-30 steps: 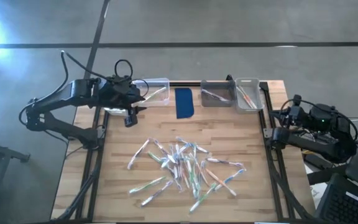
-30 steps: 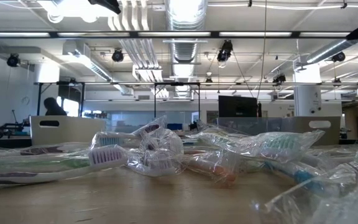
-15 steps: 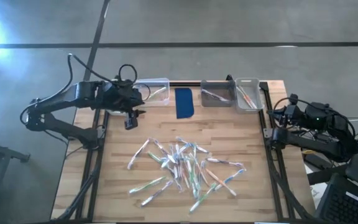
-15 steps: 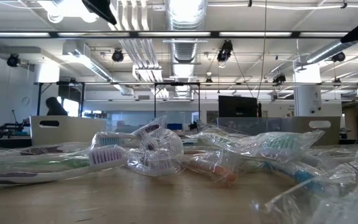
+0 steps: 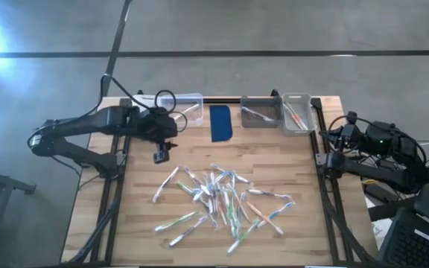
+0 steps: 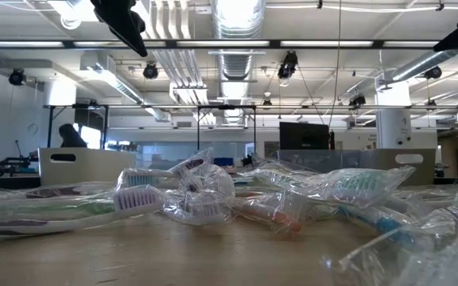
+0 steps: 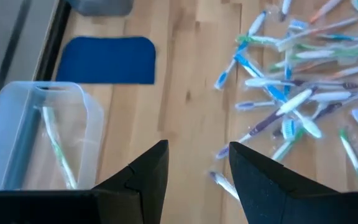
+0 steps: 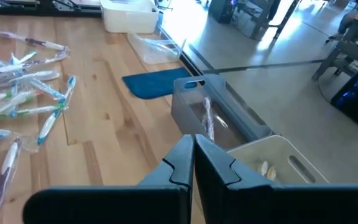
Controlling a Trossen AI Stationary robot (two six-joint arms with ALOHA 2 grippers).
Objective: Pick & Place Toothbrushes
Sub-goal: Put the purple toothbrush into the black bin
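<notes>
About two dozen thin toothbrushes (image 5: 222,199) in clear wrappers are seen heaped on the wooden table (image 5: 274,160). Four bins (image 5: 298,112) and one blue pad (image 5: 220,123) are counted at the far edge. The left gripper (image 5: 160,155) is held empty, fingers apart, beside the pile. The right gripper (image 8: 192,148), closed, is shown over the table's right edge. The crinkled wrappers are shown most closely by the low view.

Bare table (image 5: 162,160) was left between the bins and the toothbrushes (image 5: 222,201), heaped mid-table. The far edge was blocked by a white bin, clear bin (image 5: 185,110), blue pad (image 5: 220,123), grey bin (image 5: 261,112) and another clear bin (image 5: 296,112). The left gripper (image 5: 160,156) hung over the bare strip, its fingers parted around nothing.
</notes>
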